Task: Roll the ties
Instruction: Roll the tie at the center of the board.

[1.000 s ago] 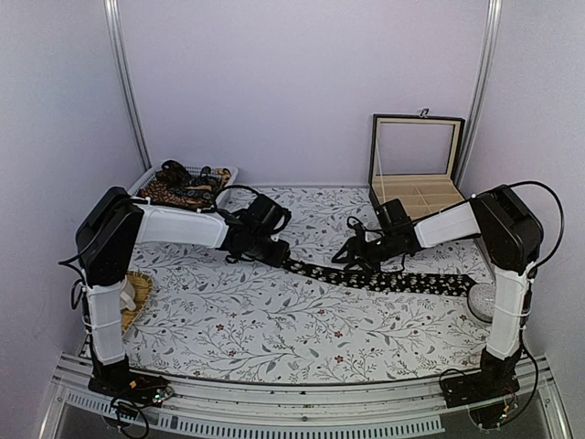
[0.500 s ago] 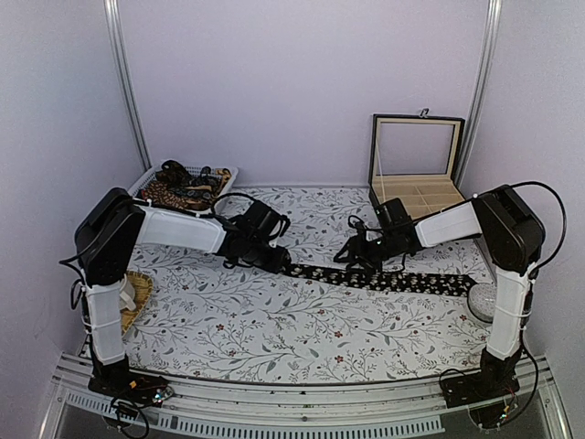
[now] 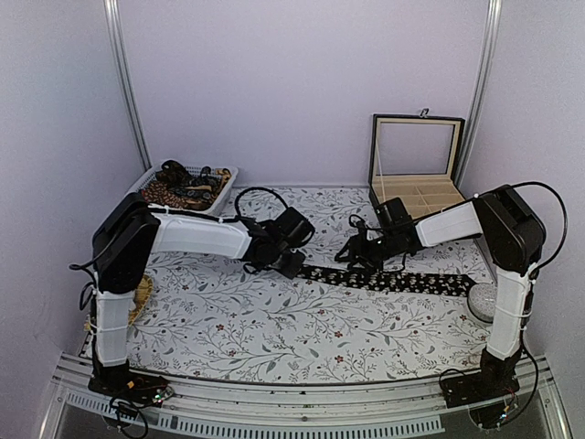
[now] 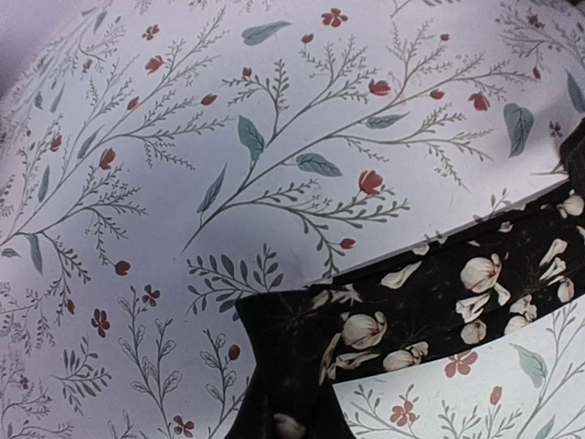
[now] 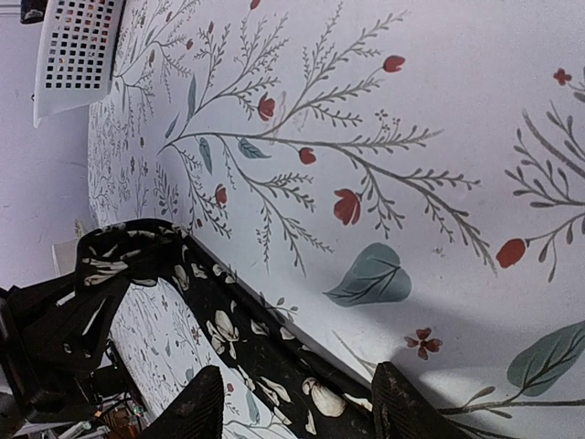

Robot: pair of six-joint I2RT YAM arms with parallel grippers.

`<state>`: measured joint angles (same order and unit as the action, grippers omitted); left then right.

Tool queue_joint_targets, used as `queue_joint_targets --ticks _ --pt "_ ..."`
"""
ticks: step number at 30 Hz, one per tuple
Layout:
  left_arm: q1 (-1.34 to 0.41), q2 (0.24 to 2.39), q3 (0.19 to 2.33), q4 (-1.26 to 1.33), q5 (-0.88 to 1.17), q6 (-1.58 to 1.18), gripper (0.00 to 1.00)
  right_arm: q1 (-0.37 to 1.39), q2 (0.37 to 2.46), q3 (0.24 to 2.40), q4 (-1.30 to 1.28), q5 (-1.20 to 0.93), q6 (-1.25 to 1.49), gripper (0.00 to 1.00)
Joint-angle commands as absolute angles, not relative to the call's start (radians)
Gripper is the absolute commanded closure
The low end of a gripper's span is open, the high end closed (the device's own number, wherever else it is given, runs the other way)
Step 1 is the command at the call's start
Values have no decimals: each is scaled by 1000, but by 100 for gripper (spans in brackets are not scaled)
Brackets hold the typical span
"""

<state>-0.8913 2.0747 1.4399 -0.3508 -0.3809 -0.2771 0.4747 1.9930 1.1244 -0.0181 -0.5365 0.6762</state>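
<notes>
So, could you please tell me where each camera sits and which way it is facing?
Top external: above and behind the bases, looking down on the table; both arms show, left gripper and right gripper at the black tie.
Left wrist: close over the tie's folded end; own fingers not clearly seen.
Right wrist: low, facing along the tie toward the white basket; own fingertips straddle the tie.
Shared: the black tie appears in all three.

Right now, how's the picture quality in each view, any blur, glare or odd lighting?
Top external view: even soft light, sharp, only faint shadows on the tablecloth. Left wrist view: very close on the tie, its bottom edge dark and soft. Right wrist view: turned sideways, print crisp, its own fingertips slightly blurred.
</notes>
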Motion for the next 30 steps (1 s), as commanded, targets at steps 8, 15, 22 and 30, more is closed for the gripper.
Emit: queue_joint_targets --ticks 8,15,22,30 --pt "-1004 2226 1545 -575 -739 -253 100 466 1916 1112 -86 -504 680 44" --pt "-1008 2227 1538 -592 -819 -258 100 464 1930 1115 -89 -512 680 45" --pt "-1026 2283 1572 -630 -864 -203 100 458 1946 1106 -72 -535 690 44" --pt "-1061 2310 1585 -605 -847 -176 100 456 1952 1108 -67 -547 695 45"
